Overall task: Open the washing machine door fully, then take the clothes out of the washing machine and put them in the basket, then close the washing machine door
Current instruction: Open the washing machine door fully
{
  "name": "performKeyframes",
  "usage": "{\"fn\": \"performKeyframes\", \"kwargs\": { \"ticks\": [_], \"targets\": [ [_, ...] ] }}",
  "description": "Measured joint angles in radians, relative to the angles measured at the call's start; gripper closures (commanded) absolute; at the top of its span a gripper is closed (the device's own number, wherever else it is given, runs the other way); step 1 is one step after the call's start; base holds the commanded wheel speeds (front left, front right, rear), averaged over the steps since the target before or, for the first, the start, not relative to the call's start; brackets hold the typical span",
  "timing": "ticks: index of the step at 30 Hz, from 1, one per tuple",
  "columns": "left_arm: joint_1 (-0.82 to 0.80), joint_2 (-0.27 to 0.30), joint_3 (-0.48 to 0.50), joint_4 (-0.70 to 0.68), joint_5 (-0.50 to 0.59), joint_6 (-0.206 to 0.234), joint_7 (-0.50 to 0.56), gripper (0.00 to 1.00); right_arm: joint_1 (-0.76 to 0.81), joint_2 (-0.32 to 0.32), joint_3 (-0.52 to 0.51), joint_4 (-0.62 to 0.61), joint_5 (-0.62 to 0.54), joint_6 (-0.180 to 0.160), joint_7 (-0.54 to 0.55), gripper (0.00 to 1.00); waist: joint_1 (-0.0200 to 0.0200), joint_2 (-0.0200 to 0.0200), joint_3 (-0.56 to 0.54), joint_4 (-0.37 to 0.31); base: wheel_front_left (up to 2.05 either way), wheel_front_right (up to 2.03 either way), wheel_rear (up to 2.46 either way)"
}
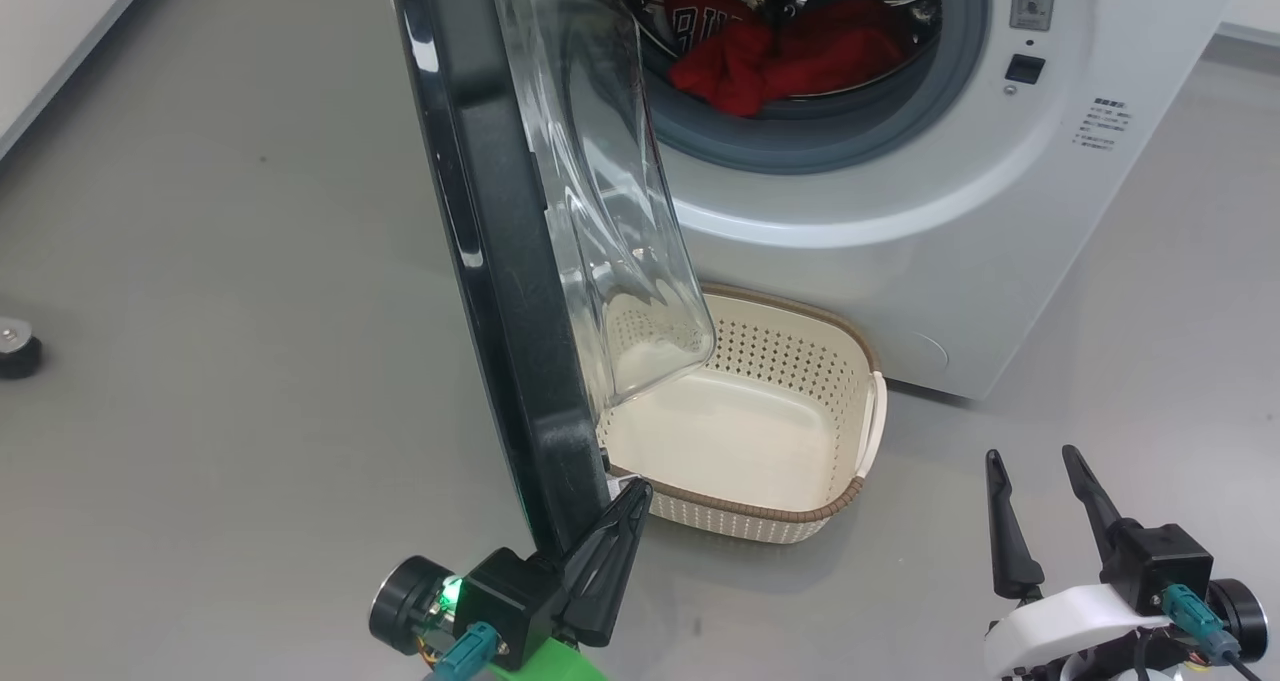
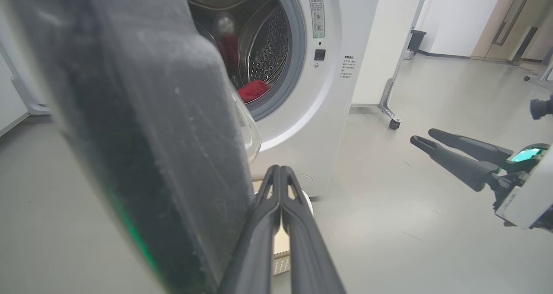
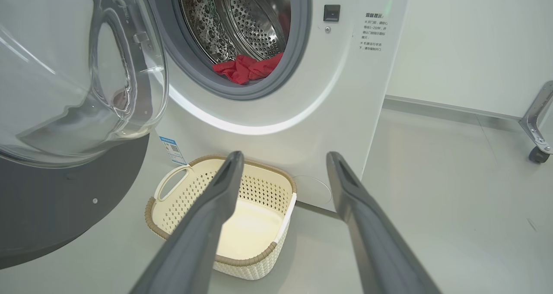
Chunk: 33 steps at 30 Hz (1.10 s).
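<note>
The washing machine stands with its door swung out towards me, seen edge-on, its clear glass bowl hanging over the basket. Red clothes lie in the steel drum. The cream basket sits on the floor in front of the machine with nothing in it. My left gripper is shut with nothing between its fingers, its tips against the inner side of the door's lower edge. My right gripper stands open low at the right, apart from the basket and the clothes.
A black caster sits on the grey floor at far left. A wheeled metal frame leg stands beside the machine's right side, against a white wall. Open floor lies right of the machine.
</note>
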Motion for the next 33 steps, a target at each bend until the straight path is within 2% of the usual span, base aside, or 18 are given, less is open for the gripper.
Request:
{"fn": "performKeyframes", "kwargs": {
  "ticks": [15, 18, 22, 33],
  "targets": [
    [0.027, 0.000, 0.012, 0.013, -0.009, 0.009, -0.013, 1.00, 0.007, 0.004, -0.007, 0.000, -0.002, 0.000, 0.000, 0.00, 0.0000, 0.0000, -0.013, 0.123, 0.00, 0.00, 0.00],
    [0.040, 0.010, 0.040, 0.013, -0.001, 0.019, -0.022, 1.00, 0.007, 0.007, 0.012, 0.003, -0.010, 0.013, 0.000, 0.00, 0.0000, 0.0000, -0.017, 0.142, 0.00, 0.00, 0.00],
    [0.042, 0.034, 0.090, 0.025, 0.002, 0.035, -0.023, 1.00, 0.007, 0.012, 0.021, 0.005, -0.014, 0.016, 0.000, 0.00, 0.0000, 0.0000, -0.023, 0.150, 0.00, 0.00, 0.00],
    [0.042, 0.058, 0.211, 0.072, 0.002, 0.044, -0.049, 1.00, 0.007, 0.014, 0.019, 0.013, -0.019, 0.016, 0.000, 0.00, 0.0000, 0.0000, -0.027, 0.147, 0.00, 0.00, 0.00]
  ]
}}
